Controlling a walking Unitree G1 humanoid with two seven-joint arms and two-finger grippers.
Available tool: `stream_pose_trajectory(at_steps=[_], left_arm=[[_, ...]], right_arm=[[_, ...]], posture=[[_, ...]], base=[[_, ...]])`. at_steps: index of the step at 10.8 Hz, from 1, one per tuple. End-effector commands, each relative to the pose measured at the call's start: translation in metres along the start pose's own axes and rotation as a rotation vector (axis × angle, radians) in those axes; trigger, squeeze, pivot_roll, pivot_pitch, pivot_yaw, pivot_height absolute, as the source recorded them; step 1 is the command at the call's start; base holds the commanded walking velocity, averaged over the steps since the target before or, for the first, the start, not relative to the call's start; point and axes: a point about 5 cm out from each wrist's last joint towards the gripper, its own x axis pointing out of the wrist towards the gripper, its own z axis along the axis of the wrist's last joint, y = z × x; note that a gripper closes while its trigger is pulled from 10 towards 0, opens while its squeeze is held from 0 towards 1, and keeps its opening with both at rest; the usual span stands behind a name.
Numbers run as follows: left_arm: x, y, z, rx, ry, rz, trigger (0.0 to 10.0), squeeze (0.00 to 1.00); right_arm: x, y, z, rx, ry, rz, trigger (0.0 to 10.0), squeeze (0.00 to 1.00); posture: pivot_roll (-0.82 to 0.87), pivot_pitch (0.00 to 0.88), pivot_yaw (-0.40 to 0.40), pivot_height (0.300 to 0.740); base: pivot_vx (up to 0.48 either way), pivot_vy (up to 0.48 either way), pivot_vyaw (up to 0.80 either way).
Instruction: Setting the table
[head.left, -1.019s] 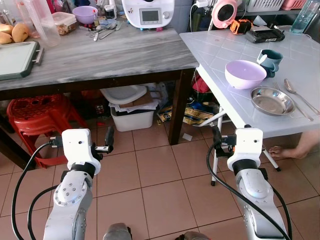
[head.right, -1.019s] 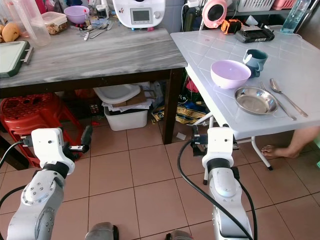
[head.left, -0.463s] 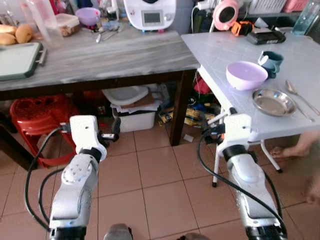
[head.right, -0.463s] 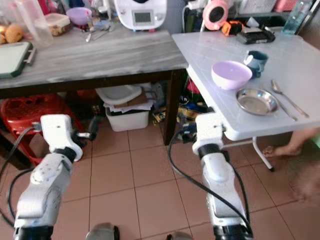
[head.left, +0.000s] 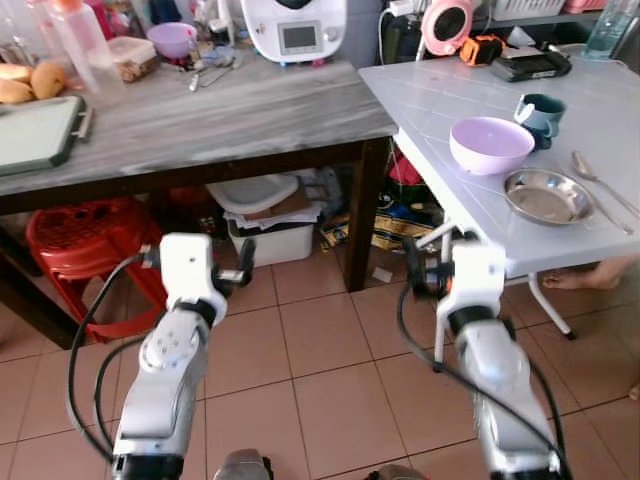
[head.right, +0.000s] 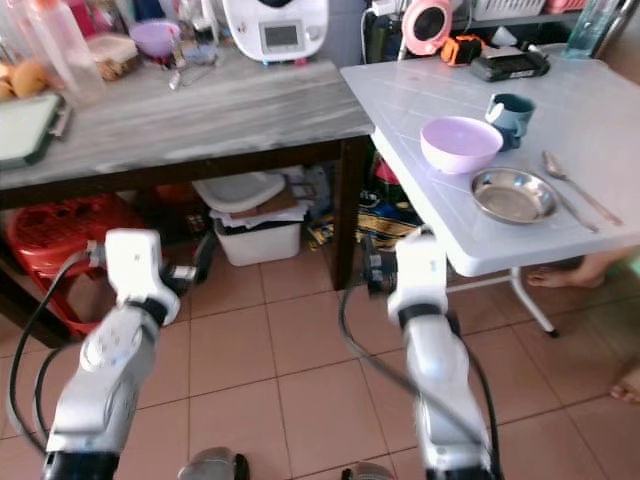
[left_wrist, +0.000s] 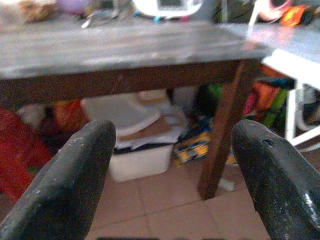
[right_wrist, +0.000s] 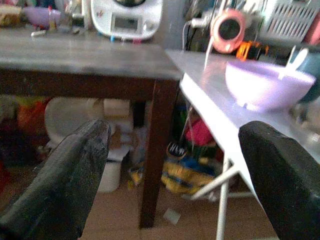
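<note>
You had both arms up at chest height w/ nothing in them. Left gripper (left_wrist: 170, 150) was spread wide, empty, aimed under the grey table (head.left: 230, 110). Right gripper (right_wrist: 172, 165) likewise wide apart, empty, pointed at the corner where the grey table meets the white table (head.left: 470, 100).

Place setting on the white table looked partly laid: purple bowl (head.left: 490, 145), steel plate (head.left: 546, 197) just in front of it, teal mug (head.left: 541, 115) behind, spoon (head.left: 592, 175) and what looked like a fork (head.left: 617, 213) to the right of the plate. So one setting was mostly there, by my read.

Left to fetch, prob: the loose cutlery (head.left: 212, 67) and a second purple bowl (head.left: 171, 38) at the back of the grey table, near the white appliance (head.left: 293, 28). Neither gripper was near them; both hung well apart from any tableware. You'd need to step closer to either table first. A person's foot (head.left: 575, 279) was under the white table — mind it.
</note>
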Motion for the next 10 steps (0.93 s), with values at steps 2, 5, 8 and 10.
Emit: stream_pose_trajectory(at_steps=[2,5,8,10], left_arm=[[-0.001,-0.002,0.004,-0.010,-0.006,-0.006,10.0,0.00],[-0.017,0.005,-0.004,-0.005,0.016,0.055,10.0,0.00],[-0.017,0.008,0.003,-0.006,-0.004,0.090,10.0,0.00],[-0.016,0.004,0.003,0.001,0.002,0.066,10.0,0.00]], right_arm=[[-0.014,0.013,0.003,0.003,0.000,0.053,10.0,0.00],[-0.025,0.008,0.012,-0.074,-0.042,-0.043,10.0,0.00],[-0.015,0.000,0.018,-0.097,-0.064,-0.020,10.0,0.00],[-0.008,-0.006,0.022,-0.097,-0.072,-0.061,10.0,0.00]], posture=[[0.01,0.000,0.069,0.740],[0.02,0.000,0.009,0.740],[0.03,0.000,0.016,0.740],[0.02,0.000,0.022,0.740]], base=[[0.000,0.000,0.00],[0.000,-0.222,0.69],[0.000,-0.373,0.80],[0.000,-0.332,0.80]])
